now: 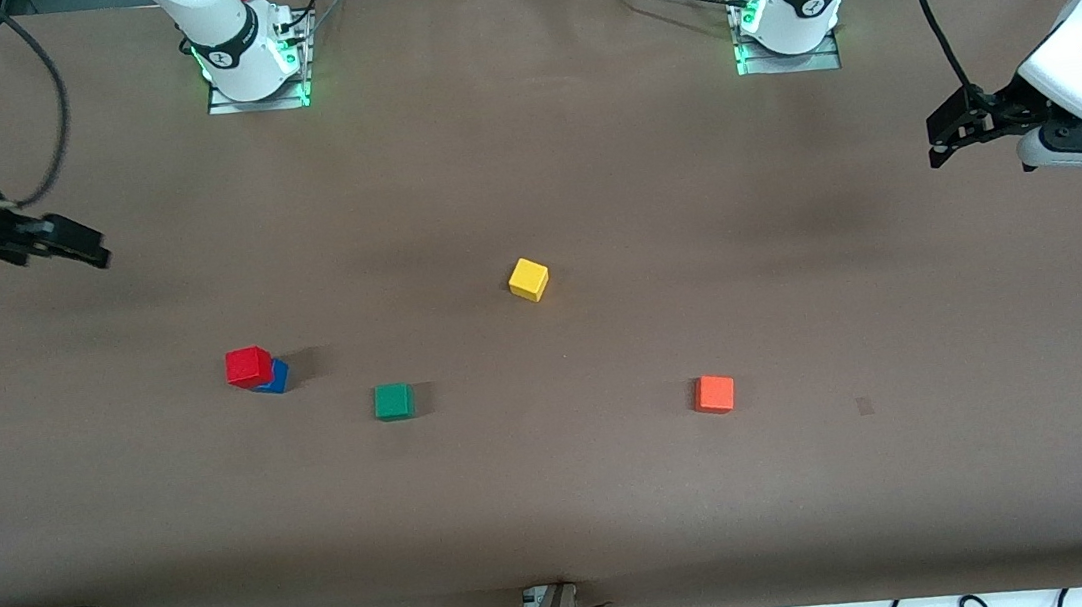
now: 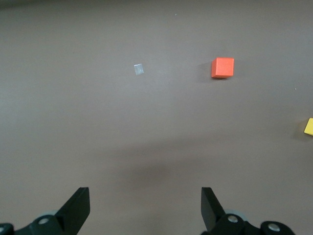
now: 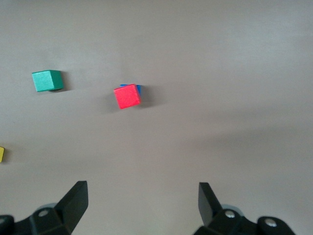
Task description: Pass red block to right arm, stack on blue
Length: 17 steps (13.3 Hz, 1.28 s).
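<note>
Orange cube [image 1: 714, 394] lies nearest; red block [image 1: 248, 366] tops blue [image 1: 274, 378], seemingly skewed; both grippers wide.

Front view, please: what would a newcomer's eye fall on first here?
Probably the red block sitting on the blue block, slightly askew, toward the right arm's end of the table. The green block, yellow block and orange block lie scattered singly. The right gripper and left gripper hang open and empty over the table's two ends.
</note>
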{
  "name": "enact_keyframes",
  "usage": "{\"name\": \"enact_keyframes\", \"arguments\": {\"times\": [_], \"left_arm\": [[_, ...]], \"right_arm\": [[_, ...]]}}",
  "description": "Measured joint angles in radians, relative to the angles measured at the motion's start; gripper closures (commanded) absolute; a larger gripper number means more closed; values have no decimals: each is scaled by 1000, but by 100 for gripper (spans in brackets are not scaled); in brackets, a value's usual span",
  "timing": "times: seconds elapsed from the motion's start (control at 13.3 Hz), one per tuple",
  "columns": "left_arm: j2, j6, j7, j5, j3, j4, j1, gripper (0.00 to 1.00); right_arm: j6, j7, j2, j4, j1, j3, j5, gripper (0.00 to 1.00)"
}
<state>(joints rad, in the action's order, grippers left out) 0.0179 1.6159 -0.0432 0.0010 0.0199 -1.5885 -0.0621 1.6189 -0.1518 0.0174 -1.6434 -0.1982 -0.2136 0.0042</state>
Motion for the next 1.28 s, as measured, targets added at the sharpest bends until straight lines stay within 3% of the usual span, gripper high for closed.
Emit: {"name": "enact_keyframes", "arguments": {"times": [0.38,0.9,1.28], "left_arm": [[0,-3,7,-1,-5,5,2,0],[0,-5,16,-1,-5,9,2,0],[0,-7,31,-1,-6,11,3,0]], "right_arm": [[-63,20,-16,11,151,9,3,0],[-114,201,-33,11,245,44,-1,0],[-84,208,-59,11,254,70,-1,0]]}}
